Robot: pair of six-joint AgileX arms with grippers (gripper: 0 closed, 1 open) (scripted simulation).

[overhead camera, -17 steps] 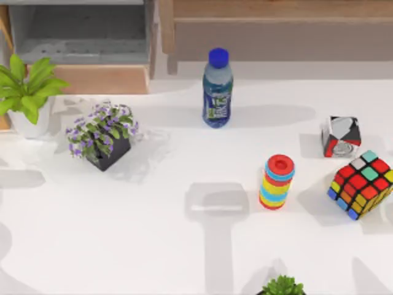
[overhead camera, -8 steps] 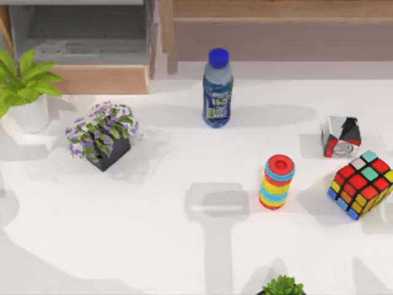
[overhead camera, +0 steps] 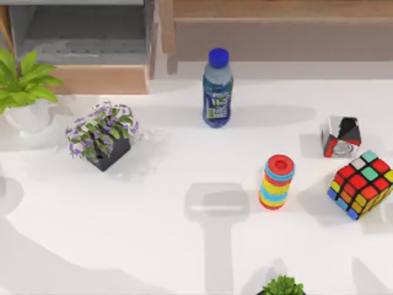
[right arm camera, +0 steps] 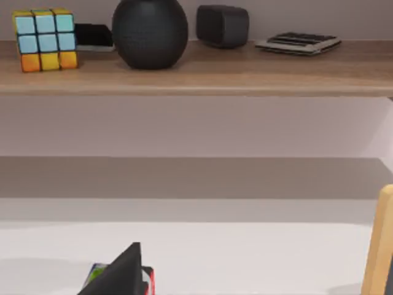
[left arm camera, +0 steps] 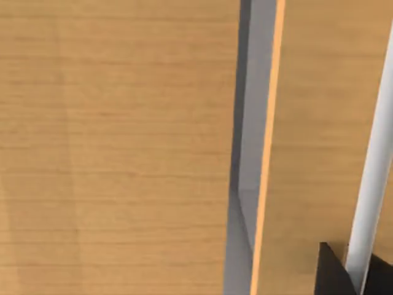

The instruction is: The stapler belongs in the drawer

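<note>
I note only a faint shadow mid-table, no stapler in view; whether the left gripper [left arm camera: 355, 279] or the right gripper [right arm camera: 123, 273] is nearer I cannot tell (nor whether either is released or clenched).

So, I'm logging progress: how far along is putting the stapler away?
Done: the wide grey-lined drawer with the light-brown wooden front stands open. The left gripper's fingers are at the drawer's handle; the stapler doesn't show on the white table. Left: grasp it, place it inside.

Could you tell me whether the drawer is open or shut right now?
Open: the drawer is pulled out, its grey inside exposed behind the wooden front panel.
</note>
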